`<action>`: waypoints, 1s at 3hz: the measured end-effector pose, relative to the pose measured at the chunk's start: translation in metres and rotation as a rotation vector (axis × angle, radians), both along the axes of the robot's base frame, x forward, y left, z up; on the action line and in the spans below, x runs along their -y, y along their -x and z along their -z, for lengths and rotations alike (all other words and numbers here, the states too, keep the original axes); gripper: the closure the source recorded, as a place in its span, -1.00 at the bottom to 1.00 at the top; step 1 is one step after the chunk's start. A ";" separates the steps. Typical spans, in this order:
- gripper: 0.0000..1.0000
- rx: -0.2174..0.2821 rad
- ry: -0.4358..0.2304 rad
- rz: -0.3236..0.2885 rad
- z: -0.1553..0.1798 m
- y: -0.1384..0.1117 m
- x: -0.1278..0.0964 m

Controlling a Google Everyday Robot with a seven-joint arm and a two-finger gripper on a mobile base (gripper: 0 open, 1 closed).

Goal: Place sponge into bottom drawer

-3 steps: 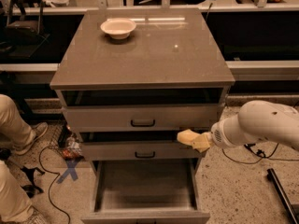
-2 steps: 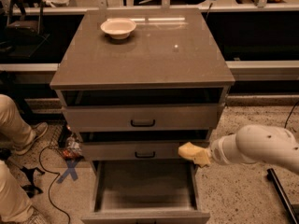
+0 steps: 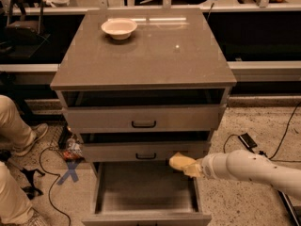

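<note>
Grey bench (image 3: 155, 60) with three drawers, seen from the near side and above. A white round bowl (image 3: 119, 28) stood on the bench top at the far left, well apart from everything else.

Top drawer (image 3: 188, 118) and middle drawer (image 3: 108, 152): each pulled out a little, with a dark gap showing above its front. Both had black bar handles.

Bottom drawer (image 3: 136, 188): pulled out far toward the near side, with its flat grey floor bare.

A white arm (image 3: 254, 168) came in from the right, low down, level with the middle drawer front. The pincer (image 3: 192, 166) was at its left end, just right of the middle drawer's handle. It was holding the sponge (image 3: 180, 161), and most of the pincer was hidden behind it.

The sponge was pale yellow and off any surface. It was close against the right part of the middle drawer front, above the far right corner of the bottom drawer. It was not touching the bottom drawer's floor.

Markings: a blue cross (image 3: 69, 172) on the speckled floor, left of the bottom drawer. No text could be read on it.

A person's legs (image 3: 11, 124) in beige trousers were at the left edge. A black cable (image 3: 285, 131) ran over the floor at the right, near a small black box (image 3: 247, 141).
</note>
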State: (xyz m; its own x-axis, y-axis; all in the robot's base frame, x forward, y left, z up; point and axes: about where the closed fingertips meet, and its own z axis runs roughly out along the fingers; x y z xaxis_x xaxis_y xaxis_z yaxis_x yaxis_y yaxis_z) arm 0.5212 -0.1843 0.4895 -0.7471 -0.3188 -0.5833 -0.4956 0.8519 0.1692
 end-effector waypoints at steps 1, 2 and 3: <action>1.00 -0.039 -0.070 -0.065 0.064 -0.014 -0.035; 1.00 -0.103 -0.118 -0.065 0.112 0.001 -0.048; 1.00 -0.110 -0.124 -0.068 0.118 0.002 -0.050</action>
